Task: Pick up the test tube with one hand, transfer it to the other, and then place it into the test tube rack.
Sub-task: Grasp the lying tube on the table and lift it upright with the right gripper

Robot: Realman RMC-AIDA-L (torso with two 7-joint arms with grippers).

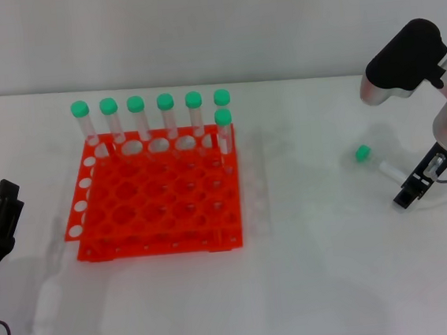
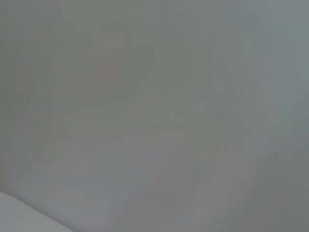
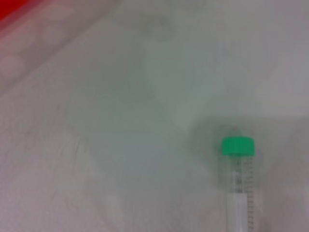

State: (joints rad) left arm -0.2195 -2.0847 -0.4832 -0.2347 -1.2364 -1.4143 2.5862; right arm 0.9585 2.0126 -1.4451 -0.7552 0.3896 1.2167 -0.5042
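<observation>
Test tube (image 1: 382, 165) lies on table (image 1: 312, 270); right claw (image 1: 421, 180) touches its tip.

The head view looks forward and down from above onto the white table (image 1: 314, 285), taking in the test tube rack (image 1: 159, 197) and both arms. The right wrist view sits close above the table, showing the test tube (image 3: 239, 183) and a rack corner (image 3: 19, 14), both shared with the head view. The left wrist view shows only blank grey surface
</observation>
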